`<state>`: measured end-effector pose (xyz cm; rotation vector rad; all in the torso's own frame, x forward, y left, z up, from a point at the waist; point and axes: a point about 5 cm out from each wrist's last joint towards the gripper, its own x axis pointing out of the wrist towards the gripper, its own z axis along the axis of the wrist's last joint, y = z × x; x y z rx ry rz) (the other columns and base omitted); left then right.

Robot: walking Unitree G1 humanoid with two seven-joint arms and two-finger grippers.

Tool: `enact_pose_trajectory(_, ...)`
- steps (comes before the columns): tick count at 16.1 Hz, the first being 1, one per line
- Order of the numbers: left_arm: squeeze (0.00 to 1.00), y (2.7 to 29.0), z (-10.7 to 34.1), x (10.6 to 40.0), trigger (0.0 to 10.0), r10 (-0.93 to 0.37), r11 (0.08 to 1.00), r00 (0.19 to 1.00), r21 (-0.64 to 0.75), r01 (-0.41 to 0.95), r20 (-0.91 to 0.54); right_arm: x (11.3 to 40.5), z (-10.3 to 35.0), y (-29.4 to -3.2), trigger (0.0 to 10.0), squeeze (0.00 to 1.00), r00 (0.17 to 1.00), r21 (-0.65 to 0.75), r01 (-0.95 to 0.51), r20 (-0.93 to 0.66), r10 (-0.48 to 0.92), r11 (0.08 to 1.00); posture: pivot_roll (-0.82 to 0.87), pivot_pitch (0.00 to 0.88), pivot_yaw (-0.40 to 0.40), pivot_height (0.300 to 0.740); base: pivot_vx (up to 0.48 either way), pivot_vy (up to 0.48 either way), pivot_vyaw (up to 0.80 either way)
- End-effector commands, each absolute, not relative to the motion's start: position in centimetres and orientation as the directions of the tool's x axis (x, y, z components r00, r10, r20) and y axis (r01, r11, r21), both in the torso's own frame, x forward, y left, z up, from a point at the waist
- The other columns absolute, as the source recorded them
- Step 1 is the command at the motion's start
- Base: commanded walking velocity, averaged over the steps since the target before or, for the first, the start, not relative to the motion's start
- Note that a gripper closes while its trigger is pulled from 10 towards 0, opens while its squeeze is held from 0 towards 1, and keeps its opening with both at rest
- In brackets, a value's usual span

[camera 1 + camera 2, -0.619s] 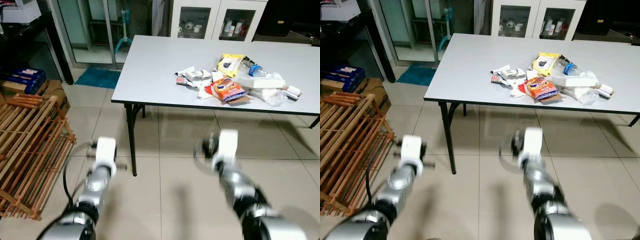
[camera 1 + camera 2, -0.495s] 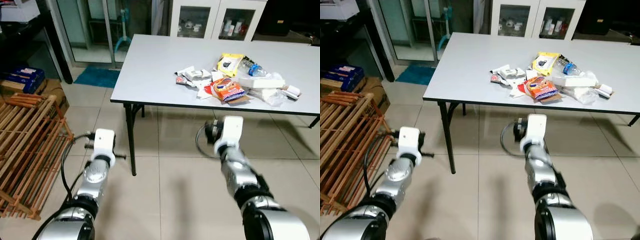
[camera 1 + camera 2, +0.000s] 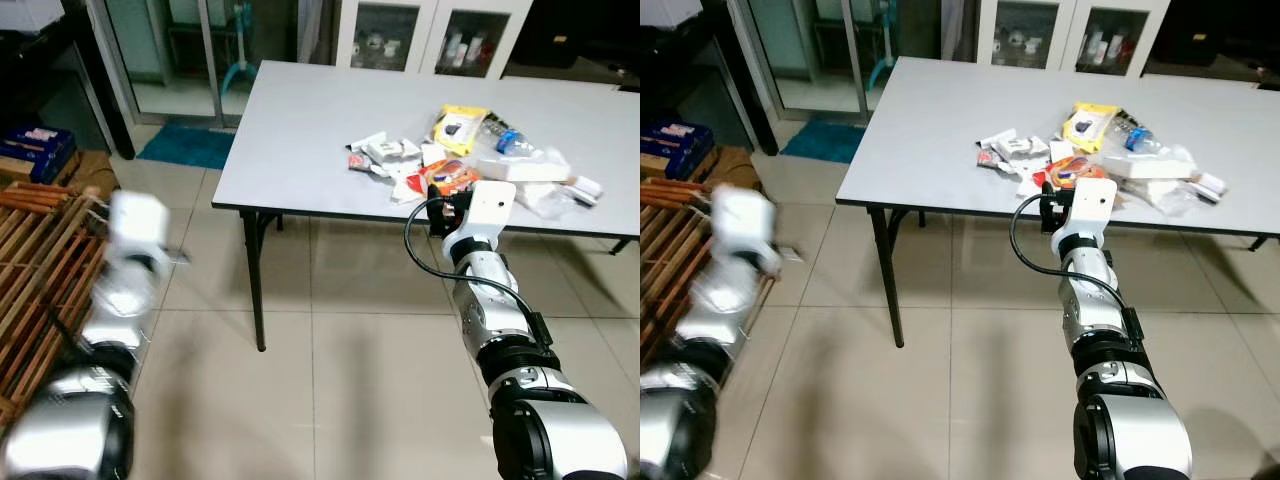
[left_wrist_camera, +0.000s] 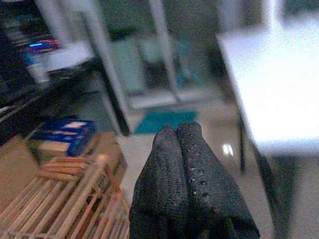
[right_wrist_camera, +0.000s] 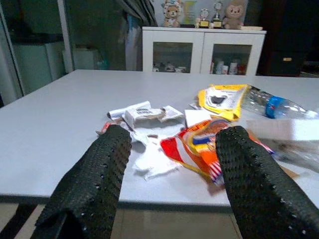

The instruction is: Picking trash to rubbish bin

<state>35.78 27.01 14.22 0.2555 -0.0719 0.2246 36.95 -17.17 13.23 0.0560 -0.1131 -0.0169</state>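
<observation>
A heap of trash lies on the white table [image 3: 300, 130]: an orange snack bag [image 5: 214, 144], a yellow packet [image 3: 462, 128], a plastic bottle [image 3: 503, 138] and crumpled white wrappers [image 3: 385, 152]. My right arm [image 3: 485, 215] is raised at the table's front edge, just short of the orange bag. My right gripper [image 5: 172, 137] stands open, a little higher than the tabletop, with nothing between its fingers and the heap straight ahead. My left arm [image 3: 135, 235] is blurred out at the left, over the floor. My left gripper [image 4: 182, 134] is shut with nothing in it.
A slatted wooden rack [image 3: 40, 260] lies on the floor at the left, with blue boxes [image 3: 35, 150] behind it. A white glass-door cabinet [image 3: 420, 35] stands behind the table. A teal mat [image 3: 190, 145] lies by the glass door. Tiled floor spreads before the table.
My right arm has risen and reached forward from over the floor to the table's front edge. My left arm has swung up and out to the left and is blurred.
</observation>
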Motion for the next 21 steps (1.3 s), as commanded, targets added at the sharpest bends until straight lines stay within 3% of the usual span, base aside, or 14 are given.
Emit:
enact_pose_trajectory(1, 0.0, 27.0, 15.7, 36.5, 10.0, 0.224, 0.961, 0.966, 0.134, -0.241, 0.131, 37.0, 13.6, -17.4, 10.0, 0.0, 0.991, 0.067, 0.019, 0.128, -0.028, 0.998, 0.05, 0.0, -0.053, 0.74, 0.371, 0.0, 0.0)
enact_pose_trajectory(3, 0.0, 25.1, 16.7, 37.5, 10.0, 0.11, 0.981, 0.983, 0.141, -0.13, 0.144, 36.9, 13.3, -17.0, 10.0, 0.0, 0.993, 0.064, 0.004, 0.117, -0.011, 0.998, 0.06, 0.0, -0.051, 0.74, 0.353, 0.0, 0.0)
enact_pose_trajectory(5, 0.0, 20.2, 15.0, 37.9, 10.0, -0.084, 0.984, 0.992, 0.166, 0.068, 0.093, 36.8, 12.7, -16.4, 10.0, 0.0, 0.995, 0.067, 0.0, 0.095, -0.006, 0.998, 0.05, 0.0, -0.034, 0.74, 0.289, 0.0, 0.0)
enact_pose_trajectory(8, 0.0, 19.4, 11.0, 36.2, 10.0, 0.031, 0.981, 0.999, 0.189, -0.034, 0.019, 36.6, 12.7, -16.6, 10.0, 0.0, 0.994, 0.077, 0.019, 0.103, -0.027, 0.997, 0.02, 0.0, -0.03, 0.74, 0.291, 0.0, 0.0)
enact_pose_trajectory(9, 0.0, 20.9, 11.0, 36.0, 10.0, 0.056, 0.906, 0.998, 0.42, -0.047, -0.01, 36.4, 12.6, -16.8, 10.0, 0.0, 0.994, 0.073, 0.019, 0.105, -0.027, 0.997, 0.02, 0.0, -0.031, 0.74, 0.311, 0.0, 0.0)
enact_pose_trajectory(10, 0.0, 22.7, 10.4, 35.7, 10.0, 0.013, 0.795, 0.99, 0.601, 0.075, -0.141, 36.2, 12.4, -17.1, 10.0, 0.0, 0.994, 0.07, 0.023, 0.102, -0.03, 0.997, 0.04, 0.0, -0.036, 0.74, 0.0, 0.0, 0.0)
enact_pose_trajectory(11, 0.0, 27.6, 8.6, 33.4, 10.0, 0.033, 0.45, 0.867, 0.782, 0.431, -0.497, 36.0, 12.1, -17.7, 10.0, 0.0, 0.995, 0.061, 0.031, 0.091, -0.036, 0.998, 0.06, 0.0, -0.035, 0.74, 0.0, 0.0, 0.0)
enact_pose_trajectory(12, 0.0, 30.1, 8.6, 32.0, 10.0, 0.084, 0.311, 0.818, 0.795, 0.521, -0.569, 35.9, 12.0, -17.9, 10.0, 0.0, 0.996, 0.06, 0.034, 0.086, -0.039, 0.998, 0.07, 0.0, -0.029, 0.74, 0.0, 0.0, 0.0)
enact_pose_trajectory(13, 0.0, 33.0, 10.3, 30.7, 10.0, 0.111, 0.405, 0.877, 0.827, 0.39, -0.468, 35.9, 11.8, -18.2, 10.0, 0.0, 0.996, 0.063, 0.044, 0.073, -0.048, 0.997, 0.09, 0.0, -0.037, 0.74, 0.0, 0.0, 0.0)
enact_pose_trajectory(14, 0.0, 33.4, 11.0, 30.5, 10.0, 0.117, 0.476, 0.909, 0.826, 0.303, -0.4, 35.9, 11.7, -18.3, 10.0, 0.0, 0.996, 0.068, 0.047, 0.068, -0.052, 0.997, 0.11, 0.0, -0.038, 0.74, 0.0, 0.0, 0.0)
enact_pose_trajectory(16, 0.0, 33.0, 10.8, 29.9, 10.0, 0.056, 0.596, 0.906, 0.742, 0.308, -0.42, 36.0, 11.7, -18.2, 10.0, 0.0, 0.997, 0.068, 0.046, 0.061, -0.05, 0.997, 0.1, 0.0, -0.039, 0.74, 0.0, 0.0, 0.0)
enact_pose_trajectory(17, 0.0, 33.1, 11.0, 28.6, 10.0, -0.018, 0.579, 0.86, 0.696, 0.425, -0.511, 36.1, 12.1, -18.2, 10.0, 0.0, 0.996, 0.072, 0.039, 0.072, -0.044, 0.997, 0.1, 0.0, -0.046, 0.74, 0.0, 0.0, 0.0)
enact_pose_trajectory(18, 0.0, 33.3, 11.3, 28.5, 10.0, -0.013, 0.567, 0.856, 0.702, 0.432, -0.516, 36.2, 12.1, -18.2, 10.0, 0.0, 0.996, 0.073, 0.038, 0.073, -0.044, 0.997, 0.11, 0.0, -0.05, 0.74, 0.0, 0.0, 0.0)
enact_pose_trajectory(21, 0.0, 33.0, 12.0, 29.5, 10.0, 0.022, 0.608, 0.902, 0.722, 0.33, -0.431, 36.3, 12.1, -18.4, 10.0, 0.0, 0.997, 0.068, 0.04, 0.067, -0.045, 0.997, 0.1, 0.0, -0.043, 0.74, 0.0, 0.0, 0.0)
